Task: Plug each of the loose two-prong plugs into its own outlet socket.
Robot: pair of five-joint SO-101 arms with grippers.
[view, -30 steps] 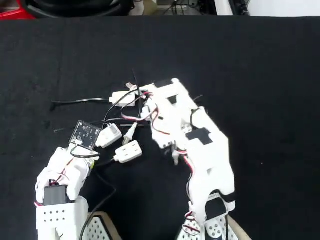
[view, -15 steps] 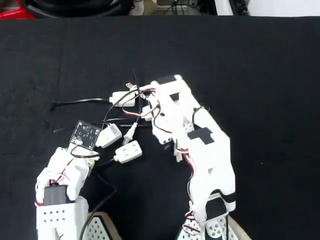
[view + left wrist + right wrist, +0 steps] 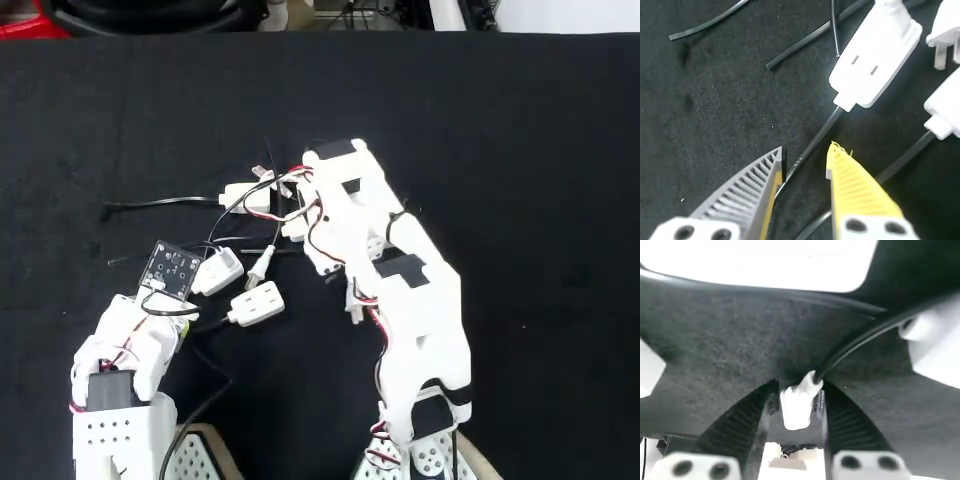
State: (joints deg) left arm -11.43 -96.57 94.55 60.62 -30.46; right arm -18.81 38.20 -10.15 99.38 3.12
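Observation:
My right gripper (image 3: 797,388) is part open around a small white two-prong plug (image 3: 796,409), whose black cable (image 3: 860,342) runs away from it. It hovers just beside the white outlet block (image 3: 246,195) at the back of the cluster. My left gripper (image 3: 805,151) is open low over the table, with a black cable (image 3: 810,147) lying between its grey and yellow fingers. Just beyond it lies a white outlet socket (image 3: 874,56), slots facing up. Another socket (image 3: 258,303) and a loose plug (image 3: 262,264) lie between the arms.
Thin black cables (image 3: 160,203) trail left from the cluster over the black table (image 3: 500,150). More white plug bodies (image 3: 946,107) sit close to the left gripper. The right arm (image 3: 410,300) covers the table's centre; open cloth lies to the far left, right and back.
The right arm has shifted a little farther from its base. The left arm has not moved.

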